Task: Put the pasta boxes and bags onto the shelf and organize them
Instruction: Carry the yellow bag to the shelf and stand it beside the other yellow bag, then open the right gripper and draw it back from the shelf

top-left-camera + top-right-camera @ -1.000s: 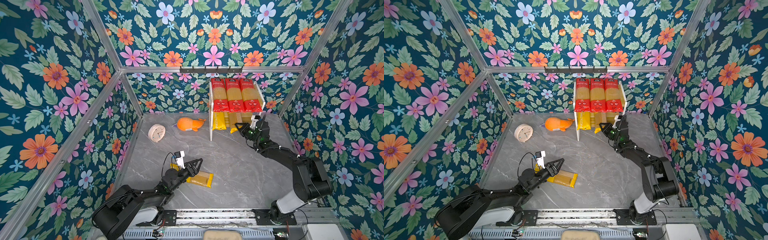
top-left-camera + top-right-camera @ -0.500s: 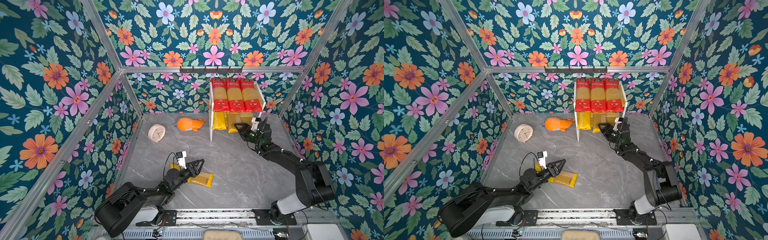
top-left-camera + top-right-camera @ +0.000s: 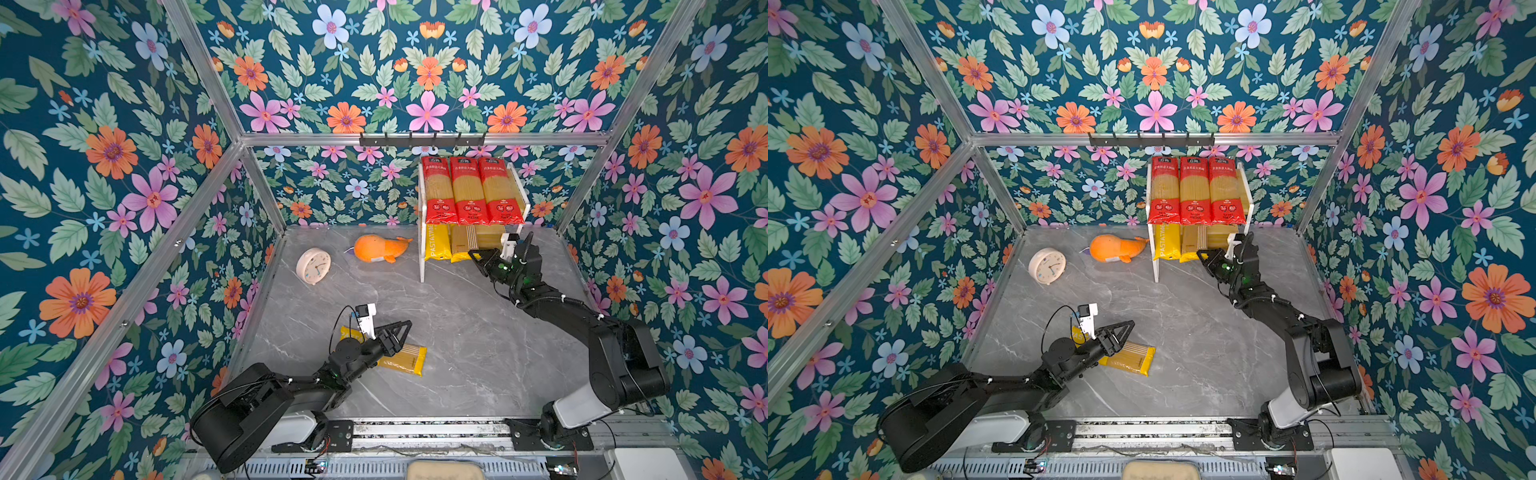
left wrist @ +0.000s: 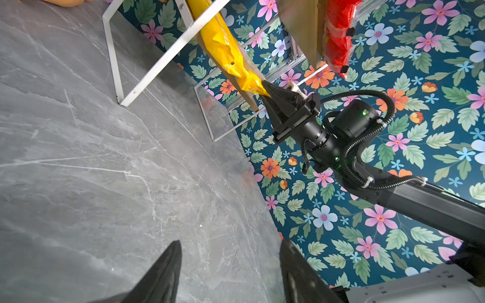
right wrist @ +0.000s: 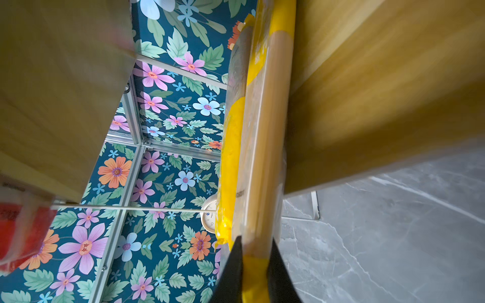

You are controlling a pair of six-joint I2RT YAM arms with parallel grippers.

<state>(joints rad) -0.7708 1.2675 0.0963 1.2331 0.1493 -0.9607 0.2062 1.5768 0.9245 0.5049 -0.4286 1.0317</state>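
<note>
Right wrist view: frames the right gripper (image 5: 254,253) clamped on the crimped end of a long yellow plastic spaghetti pack (image 5: 262,157) lying on the lower board of the small two-tier shelf of tan wood and thin white metal (image 3: 422,266). Blurs and crops one red pack end (image 5: 21,230) at the picture's edge; hides most of a round cream clock (image 5: 208,216) behind the yellow wrapper.

Buries, in both top views, most of the lower tier under three clear red-ended spaghetti packs (image 3: 467,191) laid side by side on the top board. Leaves only the front ends of the held pack and of a yellow "PASTATIME" pack (image 3: 436,245) just beside it on show.

Masks part of a third yellow pack (image 3: 405,359), flat on the table, with the left gripper (image 3: 402,328), fingers apart and holding nothing; the gripper is well clear above that pack.

Sets everything on a grey marble-look tabletop (image 3: 457,332), with an orange plush whale (image 3: 378,249) near the shelf. Rings the scene with dark teal floral wallpaper (image 3: 124,166) and aluminium framing (image 3: 291,139), with a black hook rail (image 3: 422,141) fixed above the shelf.
</note>
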